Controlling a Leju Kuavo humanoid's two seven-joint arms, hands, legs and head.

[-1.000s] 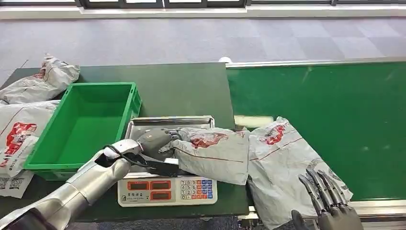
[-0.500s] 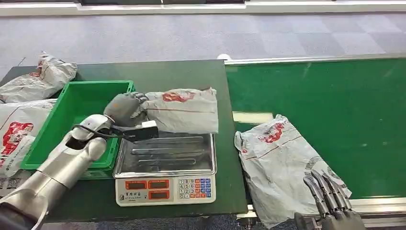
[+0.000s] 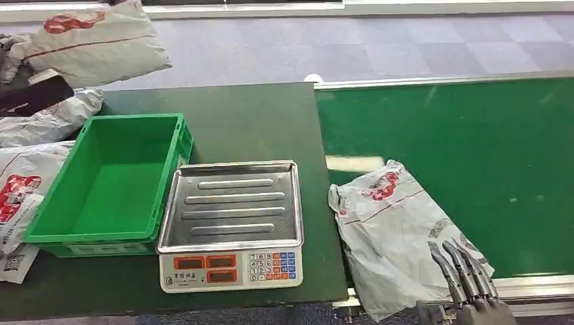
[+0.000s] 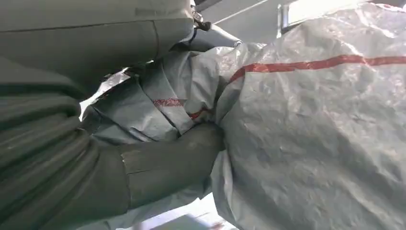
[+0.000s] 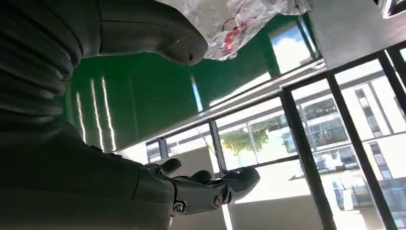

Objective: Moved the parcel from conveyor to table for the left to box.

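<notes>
While left hand grips it, grey crinkled parcel shows red print, seemingly airborne; right hand open, empty.

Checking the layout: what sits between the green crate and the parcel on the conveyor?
The scale, its steel tray bare, stands between the green crate and the parcel, head view.

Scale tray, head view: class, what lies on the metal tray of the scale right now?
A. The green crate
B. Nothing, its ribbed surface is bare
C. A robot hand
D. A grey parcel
B: the scale tray shows bare ribbed metal, while the green crate sits beside it and a grey parcel lies on the conveyor.
</notes>
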